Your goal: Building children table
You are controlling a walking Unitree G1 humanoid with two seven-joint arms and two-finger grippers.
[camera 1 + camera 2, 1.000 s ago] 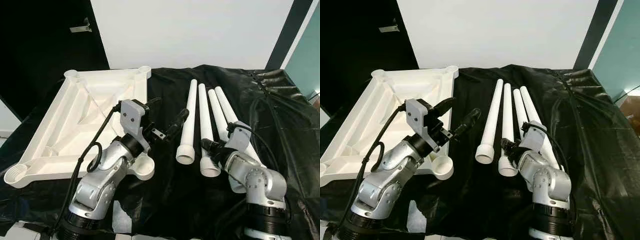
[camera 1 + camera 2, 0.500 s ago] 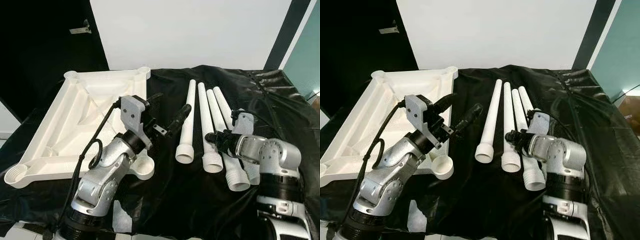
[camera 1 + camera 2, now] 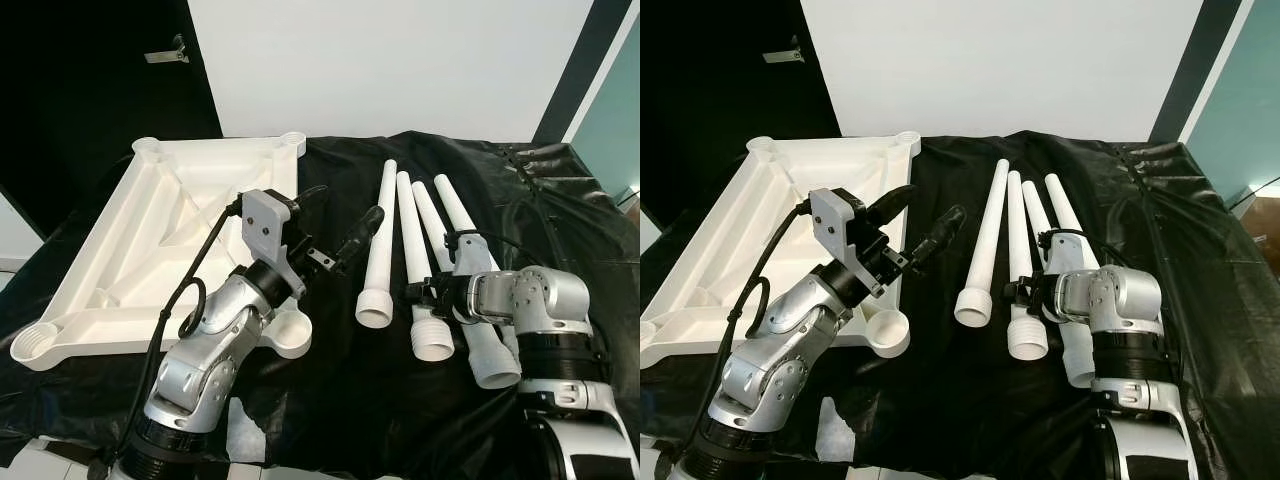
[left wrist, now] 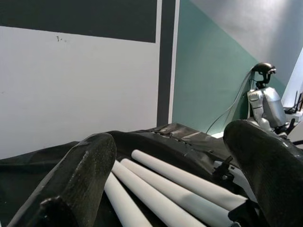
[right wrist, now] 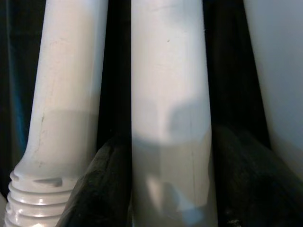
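The white tabletop (image 3: 110,260) lies underside up on the left of the black sheet, with round leg sockets at its corners. Several white legs (image 3: 383,230) lie side by side to its right, threaded ends toward me. My right gripper (image 3: 426,292) reaches in from the right and is shut on the second leg from the left (image 3: 412,235) near its threaded end. In the right wrist view its black fingers (image 5: 102,184) press on both sides of that leg (image 5: 168,94). My left gripper (image 3: 348,202) hovers open in the air between tabletop and legs, holding nothing.
A black plastic sheet (image 3: 330,400) covers the whole work surface. A dark cable (image 3: 515,215) loops on the sheet at the right. A white wall stands behind, a dark door to the left. Another robot (image 4: 265,101) stands off by the teal wall.
My right arm has turned its gripper and lowered it slightly onto the second leg. That leg has slid a little toward me. The left arm has hardly moved.
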